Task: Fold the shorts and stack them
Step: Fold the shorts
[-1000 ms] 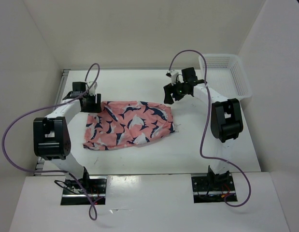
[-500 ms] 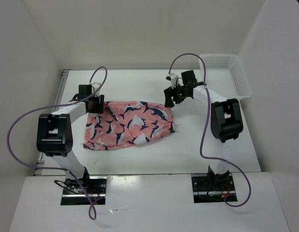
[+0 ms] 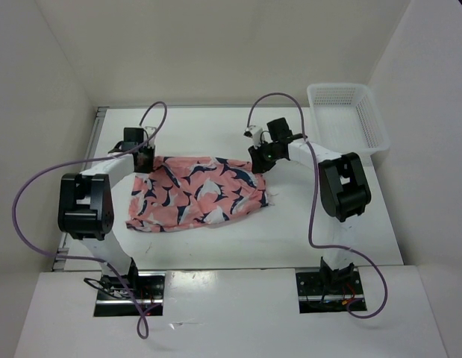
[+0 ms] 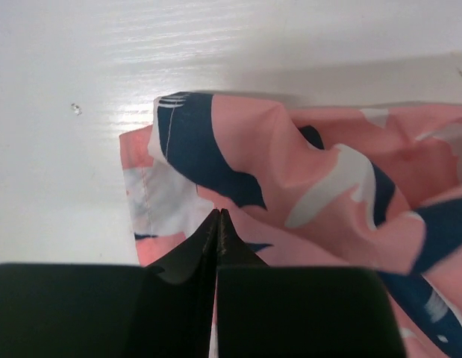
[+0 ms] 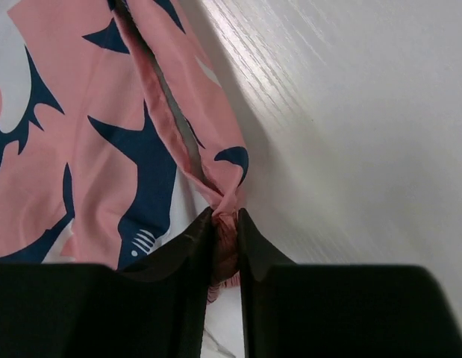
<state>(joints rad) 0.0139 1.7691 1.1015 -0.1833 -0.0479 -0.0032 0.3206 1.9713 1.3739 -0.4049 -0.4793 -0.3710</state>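
The shorts (image 3: pixel 197 192), salmon-pink with navy-and-white fish shapes, lie spread flat in the middle of the white table (image 3: pixel 305 224). My left gripper (image 3: pixel 143 160) sits at their far left corner. In the left wrist view its jaws are pressed together (image 4: pixel 218 214) over the rumpled fabric (image 4: pixel 328 194) there. My right gripper (image 3: pixel 259 158) is at the far right corner. In the right wrist view a bunched bit of the hem (image 5: pixel 225 201) is pinched between its fingers (image 5: pixel 225 220), and the rest of the shorts (image 5: pixel 81 134) stretches away to the left.
A white perforated basket (image 3: pixel 346 112) stands at the far right corner of the table. White walls close in the table on the left, back and right. Purple cables loop above both arms.
Both grippers have come down onto the far corners of the shorts and shut, the right one on the fabric. The right arm moved left toward the cloth; the shorts' far edge is slightly rumpled.
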